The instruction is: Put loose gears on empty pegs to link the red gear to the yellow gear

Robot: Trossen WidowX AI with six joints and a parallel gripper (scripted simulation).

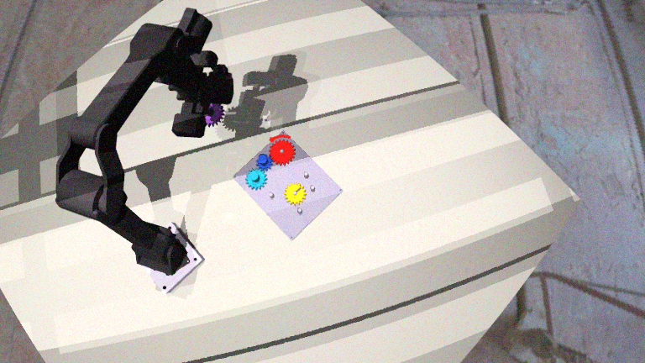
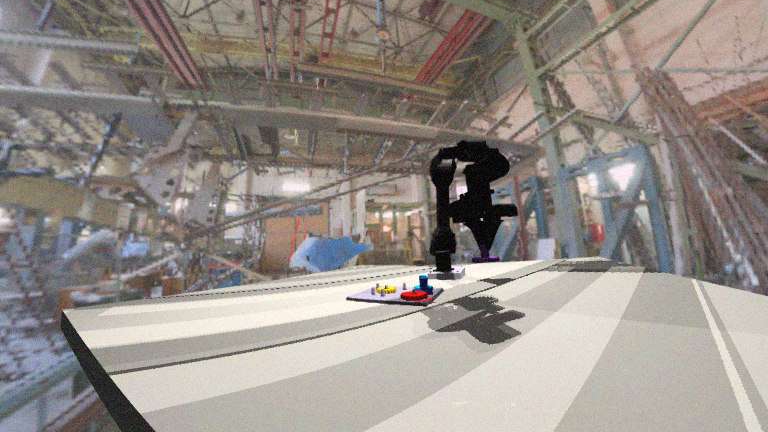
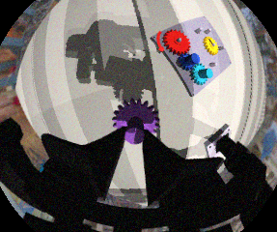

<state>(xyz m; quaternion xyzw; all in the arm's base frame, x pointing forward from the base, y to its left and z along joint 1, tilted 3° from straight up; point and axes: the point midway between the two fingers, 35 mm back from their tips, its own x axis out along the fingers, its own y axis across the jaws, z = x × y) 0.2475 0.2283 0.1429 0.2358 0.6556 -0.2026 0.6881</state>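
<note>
Tool (image 1: 209,113) (image 2: 485,246) (image 3: 134,131) closed on the purple gear (image 1: 216,113) (image 2: 485,259) (image 3: 136,113), both above the bench (image 1: 380,149) (image 2: 317,370) (image 3: 177,106), apart from the grey board (image 1: 291,225) (image 2: 362,300) (image 3: 217,65).

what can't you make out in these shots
- purple gear: top view, partly hidden by the hand
- blue gear's peg: top view, covered by its knob
- yellow gear's teeth: exterior view, too small

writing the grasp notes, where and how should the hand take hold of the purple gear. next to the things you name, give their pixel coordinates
Grip the round post (image 3: 134,135) standing up from the middle of the purple gear (image 1: 216,113) (image 2: 485,259) (image 3: 137,114), coming from straight above, fingers on opposite sides. The post rises clear of the wide toothed rim, which probably should stay free to mesh.
</note>
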